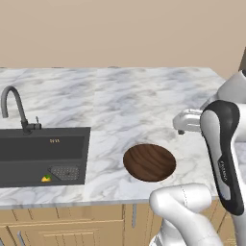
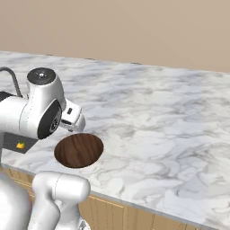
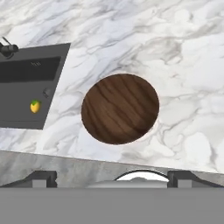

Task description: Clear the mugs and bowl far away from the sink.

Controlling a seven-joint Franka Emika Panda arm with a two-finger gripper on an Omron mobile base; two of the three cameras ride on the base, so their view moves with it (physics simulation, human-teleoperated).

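- So the gripper (image 3: 112, 177) was wide open and held nothing.
- It hung above the bowl (image 3: 120, 108), with the sink (image 3: 26, 94) at nine o'clock.
- Best to drop straight down and pinch the rim.

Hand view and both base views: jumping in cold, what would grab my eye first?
The dark wooden bowl sits alone on the marble counter, right of the sink. The open gripper hovers above the bowl. A small yellow item lies in the basin, and the dark tap curves behind it.

wide dark wooden bowl (image 1: 149, 162) sits upright on the marble counter, just right of the dark sink (image 1: 43, 156).
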